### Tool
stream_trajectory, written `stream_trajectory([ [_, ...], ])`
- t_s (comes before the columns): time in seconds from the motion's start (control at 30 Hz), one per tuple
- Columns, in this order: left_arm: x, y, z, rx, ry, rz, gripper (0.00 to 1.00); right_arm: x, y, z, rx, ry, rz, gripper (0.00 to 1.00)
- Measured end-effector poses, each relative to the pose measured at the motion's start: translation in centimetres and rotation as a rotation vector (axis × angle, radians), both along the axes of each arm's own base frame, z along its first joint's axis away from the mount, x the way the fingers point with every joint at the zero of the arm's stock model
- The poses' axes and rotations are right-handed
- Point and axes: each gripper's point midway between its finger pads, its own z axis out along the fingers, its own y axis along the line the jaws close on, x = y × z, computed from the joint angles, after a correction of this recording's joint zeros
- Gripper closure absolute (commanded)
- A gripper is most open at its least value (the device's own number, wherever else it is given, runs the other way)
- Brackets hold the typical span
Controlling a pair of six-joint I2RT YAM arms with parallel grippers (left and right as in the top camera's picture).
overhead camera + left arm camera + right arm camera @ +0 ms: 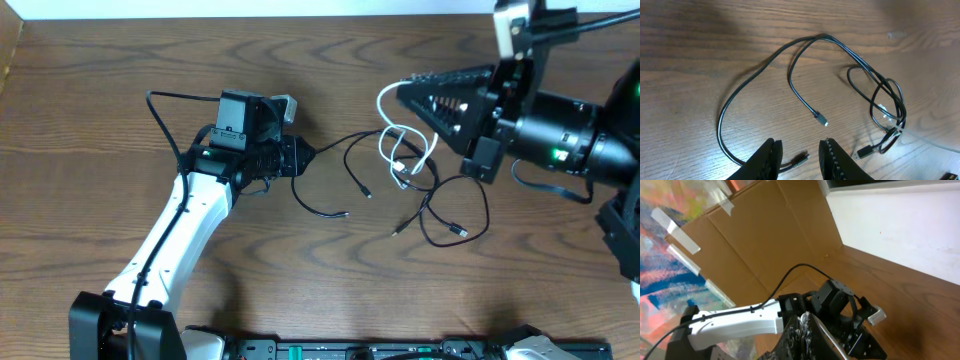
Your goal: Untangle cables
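Just before left gripper (pixel 800 145), cables (pixel 815 114).

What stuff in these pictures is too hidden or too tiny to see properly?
Overhead: in the knot, whether the black cables or the white cable lie on top is too small to tell.
Left wrist: one black cable runs under the left tool, which hides a short stretch of it.
Right wrist: the right tool is shut on the white cable; its dark fingers and the bottom edge hide the rest.
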Motion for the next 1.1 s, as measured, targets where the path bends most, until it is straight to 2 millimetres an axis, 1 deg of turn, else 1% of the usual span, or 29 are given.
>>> stream_trajectory([
  [0.03,0.0,0.0,0.0,0.0,0.0,0.0,0.7,-0.1,0.1,-0.3,-0.012,0.01,-0.005,0.99],
  [0.1,0.0,0.0,0.0,0.0,0.0,0.0,0.7,-0.2,0.0,-1.8,-0.06,0.048,-0.028,0.99],
  [0.13,0.0,0.0,0.0,0.0,0.0,0.0,0.7,-0.3,-0.1,-2.9,-0.099,0.081,-0.048,0.99],
  [0.2,0.0,0.0,0.0,0.0,0.0,0.0,0.7,-0.3,-1.0,-5.9,-0.203,0.16,-0.113,0.99],
  [0.3,0.0,0.0,0.0,0.0,0.001,0.0,0.7,0.7,-3.6,-10.4,-0.388,0.254,-0.267,0.99],
  [0.33,0.0,0.0,0.0,0.0,0.001,0.0,0.7,1.4,-4.9,-11.8,-0.459,0.281,-0.342,0.99],
  [0.4,0.0,0.0,0.0,0.0,0.001,0.0,0.7,2.7,-7.1,-13.5,-0.564,0.305,-0.47,0.99],
  [0.47,0.0,0.0,0.0,0.0,0.002,0.0,0.7,4.2,-8.7,-14.6,-0.639,0.313,-0.574,0.99],
  [0.53,-0.1,0.0,-0.1,0.001,0.004,0.0,0.7,5.2,-9.3,-15.3,-0.682,0.317,-0.625,0.99],
  [0.6,-0.2,0.0,-0.1,0.002,0.009,0.0,0.7,5.9,-9.4,-16.0,-0.71,0.323,-0.636,0.99],
  [0.7,-0.4,0.1,-0.3,0.005,0.023,0.0,0.71,6.9,-8.6,-16.8,-0.736,0.322,-0.601,0.99],
  [0.77,-0.4,0.1,-0.3,0.005,0.023,0.0,0.71,7.7,-7.7,-17.2,-0.733,0.311,-0.568,0.99],
  [0.83,-0.4,0.1,-0.3,0.006,0.023,0.0,0.71,8.5,-6.8,-17.2,-0.717,0.297,-0.545,0.99],
  [0.93,-0.4,0.1,-0.3,0.005,0.023,0.0,0.7,9.8,-5.2,-16.8,-0.668,0.261,-0.507,0.99],
  [1.0,-0.5,0.1,-0.3,0.006,0.025,0.0,0.7,10.2,-4.3,-16.2,-0.628,0.243,-0.476,0.99],
  [1.1,-0.5,0.1,-0.3,0.006,0.026,0.0,0.7,9.9,-3.3,-15.6,-0.591,0.234,-0.429,0.99],
])
